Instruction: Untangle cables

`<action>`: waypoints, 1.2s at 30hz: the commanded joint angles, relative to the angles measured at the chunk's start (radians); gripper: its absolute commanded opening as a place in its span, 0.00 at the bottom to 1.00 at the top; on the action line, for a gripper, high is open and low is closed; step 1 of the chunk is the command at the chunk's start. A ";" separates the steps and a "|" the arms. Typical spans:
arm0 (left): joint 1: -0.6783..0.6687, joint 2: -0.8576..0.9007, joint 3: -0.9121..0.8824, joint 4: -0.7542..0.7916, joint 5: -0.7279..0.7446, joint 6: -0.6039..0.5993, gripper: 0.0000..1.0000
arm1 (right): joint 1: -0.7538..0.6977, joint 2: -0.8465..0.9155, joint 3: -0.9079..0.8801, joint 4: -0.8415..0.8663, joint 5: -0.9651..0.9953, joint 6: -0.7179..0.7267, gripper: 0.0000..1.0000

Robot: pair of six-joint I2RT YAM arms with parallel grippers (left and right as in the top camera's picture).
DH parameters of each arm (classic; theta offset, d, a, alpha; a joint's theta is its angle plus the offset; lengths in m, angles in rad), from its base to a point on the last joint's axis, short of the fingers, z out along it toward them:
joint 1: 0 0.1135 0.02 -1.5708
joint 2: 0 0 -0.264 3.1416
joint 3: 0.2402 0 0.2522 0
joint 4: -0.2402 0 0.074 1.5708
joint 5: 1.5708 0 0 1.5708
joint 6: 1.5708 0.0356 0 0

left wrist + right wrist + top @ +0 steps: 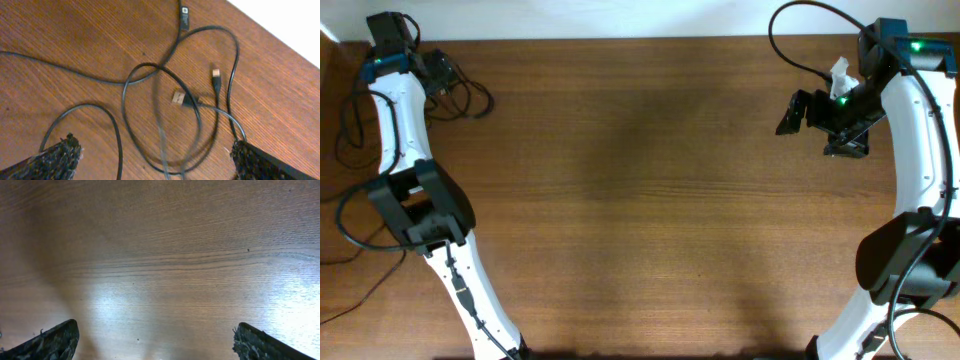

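Observation:
The cables (pixel 460 95) are thin black cords looped together at the far left corner of the wooden table. In the left wrist view the loops (pixel 165 105) lie crossed over one another, with a USB plug (pixel 178 97), a small plug end (pixel 216 74) and a black connector (pixel 184 18) showing. My left gripper (pixel 152 160) is open above the loops, holding nothing; it also shows in the overhead view (pixel 438 68). My right gripper (pixel 155 340) is open and empty over bare wood, at the far right in the overhead view (pixel 800 112).
The thicker black cables of the arms hang off the table's left side (pixel 350 190) and arc above the right arm (pixel 800 40). The table's far edge (pixel 280 30) meets a white wall close behind the cords.

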State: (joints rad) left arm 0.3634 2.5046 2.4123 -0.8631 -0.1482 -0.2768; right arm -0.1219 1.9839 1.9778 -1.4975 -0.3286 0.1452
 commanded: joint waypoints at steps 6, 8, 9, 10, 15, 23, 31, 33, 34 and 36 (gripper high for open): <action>0.090 -0.477 0.006 -0.143 0.120 0.002 0.99 | -0.002 -0.014 -0.005 -0.011 0.011 -0.011 0.95; 0.088 -0.576 0.006 -0.225 0.140 0.002 1.00 | -0.002 -0.035 -0.004 -0.022 0.011 -0.011 0.88; 0.084 -0.608 0.006 -0.252 0.150 0.001 0.99 | -0.002 -0.051 -0.004 -0.025 0.012 -0.011 0.88; 0.079 -0.641 0.006 -0.278 0.170 0.001 0.99 | -0.002 -0.078 -0.004 -0.027 0.012 -0.011 0.88; 0.030 -0.780 0.006 -0.518 0.265 0.001 0.99 | -0.002 -0.319 -0.004 -0.104 0.020 -0.091 0.90; 0.030 -0.783 0.006 -0.785 0.264 0.002 0.99 | -0.002 -0.610 -0.004 -0.201 0.059 -0.085 1.00; 0.030 -0.783 0.006 -0.808 0.264 0.002 0.99 | -0.003 -0.748 -0.004 -0.201 0.054 -0.086 0.99; 0.030 -0.783 0.006 -0.808 0.264 0.002 0.99 | -0.003 -0.749 -0.004 -0.201 0.052 -0.086 0.99; 0.030 -0.783 0.006 -0.808 0.264 0.002 0.99 | -0.003 -0.749 -0.004 -0.201 0.045 -0.086 0.99; 0.030 -0.783 0.006 -0.808 0.264 0.002 1.00 | -0.002 -0.747 -0.005 -0.198 0.050 -0.086 0.99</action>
State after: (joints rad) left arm 0.3927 1.7260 2.4145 -1.6684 0.1059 -0.2768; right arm -0.1219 1.2362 1.9671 -1.6924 -0.2775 0.0669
